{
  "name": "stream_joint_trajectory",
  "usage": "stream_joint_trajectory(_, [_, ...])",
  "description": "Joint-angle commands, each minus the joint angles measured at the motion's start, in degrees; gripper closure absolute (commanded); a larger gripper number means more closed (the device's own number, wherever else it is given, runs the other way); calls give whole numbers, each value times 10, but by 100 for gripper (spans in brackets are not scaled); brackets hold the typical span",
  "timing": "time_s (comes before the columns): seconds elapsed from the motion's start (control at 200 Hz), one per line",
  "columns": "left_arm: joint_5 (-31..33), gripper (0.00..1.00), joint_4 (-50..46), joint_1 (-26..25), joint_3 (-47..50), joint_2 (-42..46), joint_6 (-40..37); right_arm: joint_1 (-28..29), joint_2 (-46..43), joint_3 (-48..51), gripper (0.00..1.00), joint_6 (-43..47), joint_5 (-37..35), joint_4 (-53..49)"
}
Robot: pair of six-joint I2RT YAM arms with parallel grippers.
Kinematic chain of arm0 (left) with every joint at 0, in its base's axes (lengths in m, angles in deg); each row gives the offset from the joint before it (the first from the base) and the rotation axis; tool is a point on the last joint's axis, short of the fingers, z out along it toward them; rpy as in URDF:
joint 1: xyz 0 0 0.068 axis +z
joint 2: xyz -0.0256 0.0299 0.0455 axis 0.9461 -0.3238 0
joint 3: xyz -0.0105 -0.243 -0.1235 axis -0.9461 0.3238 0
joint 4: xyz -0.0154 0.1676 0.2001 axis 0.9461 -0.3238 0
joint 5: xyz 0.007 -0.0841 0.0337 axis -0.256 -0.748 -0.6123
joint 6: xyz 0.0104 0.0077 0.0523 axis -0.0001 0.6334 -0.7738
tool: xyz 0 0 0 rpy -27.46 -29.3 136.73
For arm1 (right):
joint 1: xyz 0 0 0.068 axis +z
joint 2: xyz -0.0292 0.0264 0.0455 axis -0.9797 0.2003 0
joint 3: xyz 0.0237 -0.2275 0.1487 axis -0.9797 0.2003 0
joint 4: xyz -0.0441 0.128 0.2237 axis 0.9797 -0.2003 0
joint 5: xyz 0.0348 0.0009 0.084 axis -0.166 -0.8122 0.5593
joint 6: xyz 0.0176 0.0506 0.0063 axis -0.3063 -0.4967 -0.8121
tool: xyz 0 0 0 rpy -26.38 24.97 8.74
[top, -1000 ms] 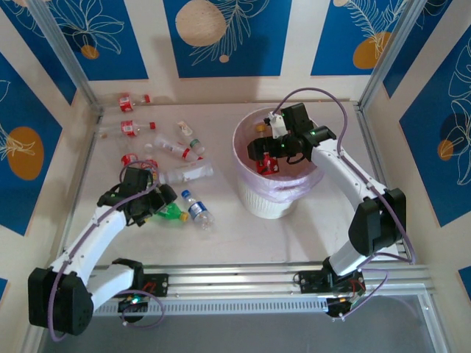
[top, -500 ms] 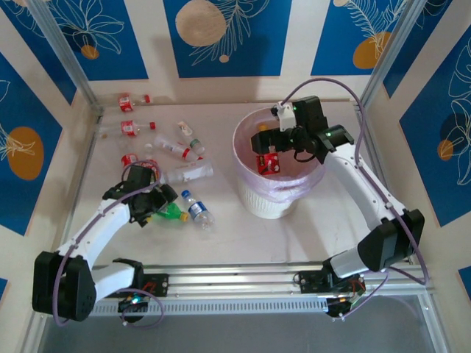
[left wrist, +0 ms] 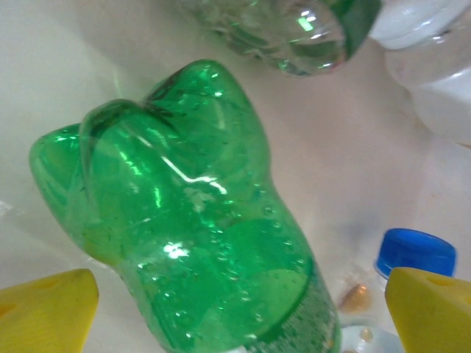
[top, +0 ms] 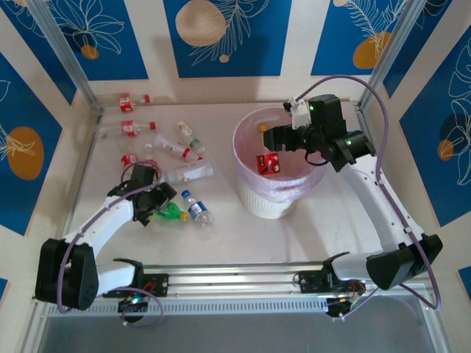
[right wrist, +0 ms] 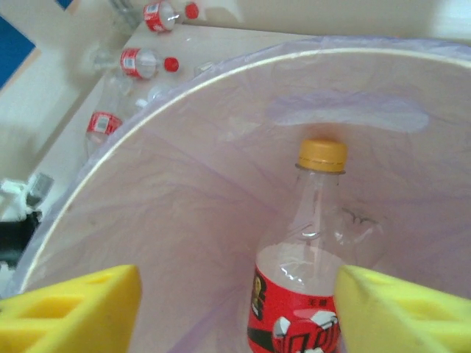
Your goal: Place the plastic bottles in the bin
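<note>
An aluminium rail [top: 235,276] runs along the near edge, carrying both arm bases. Beyond it lies the pale table [top: 221,239], boxed in by metal posts [top: 66,55].

On the near left, the left claw [top: 156,204] [left wrist: 235,312] hangs low with its yellow fingers [left wrist: 45,309] spread wide apart. A crushed green bottle [top: 171,213] [left wrist: 191,220] lies on the table between them, not gripped. Just beside it rests a blue-capped bottle [top: 197,209] [left wrist: 416,254], and a larger clear bottle [top: 188,173] lies a little farther on.

To the right stands the bin [top: 261,204] [right wrist: 184,191], white and ribbed, with a pink liner. One red-labelled bottle [top: 266,162] [right wrist: 309,243] with an orange cap lies inside. The right claw [top: 274,137] [right wrist: 235,309] hovers over the bin's far side, fingers parted and holding nothing.

Farther left, more red-labelled bottles [top: 137,127] are scattered towards the back corner, one [top: 135,99] against the far wall. The cream walls carry blue panels [top: 227,37] with leaf and orange-circle patterns.
</note>
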Motion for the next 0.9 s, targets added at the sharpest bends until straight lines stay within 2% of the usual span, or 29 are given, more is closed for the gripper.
stream_joint_trajectory(0.0, [21, 0, 13, 6, 17, -4, 21, -2, 47, -30, 38, -8, -16, -9])
stream_joint_trajectory(0.235, [36, 4, 31, 7, 45, 1, 38, 10, 129, -53, 46, 0, -40, 19])
stream_joint_trajectory(0.285, [39, 7, 31, 7, 46, 0, 36, 13, 143, -55, 49, 2, -46, 19])
stream_joint_trajectory(0.425, [47, 14, 31, 8, 44, -2, 32, 20, 173, -46, 52, 4, -44, 19])
stream_joint_trajectory(0.5, [51, 18, 30, 9, 45, -1, 30, 28, 181, -33, 60, 3, -44, 19])
stream_joint_trajectory(0.785, [52, 29, 39, 11, 49, 4, 30, 36, 187, -2, 59, -9, -31, 25])
stream_joint_trajectory(0.895, [49, 32, 39, 11, 46, 8, 30, 29, 160, -25, 47, -6, -34, 14])
